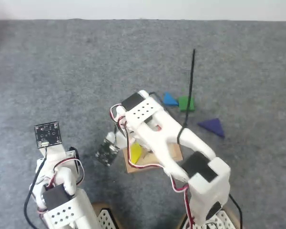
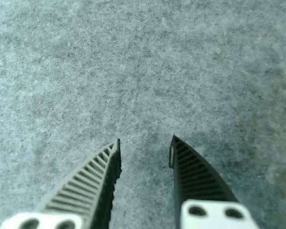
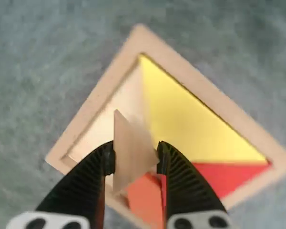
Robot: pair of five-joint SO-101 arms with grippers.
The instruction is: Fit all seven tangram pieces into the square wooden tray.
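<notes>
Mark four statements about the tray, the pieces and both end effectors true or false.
1. The right end effector grips a pale piece over the wooden tray. True.
2. The left end effector is shut on a blue piece. False: it is open over the bare grey mat and holds nothing.
3. A yellow triangle lies in the tray. True.
4. All seven pieces are in the tray. False: a blue piece, a green piece and a purple piece lie on the mat outside it.
</notes>
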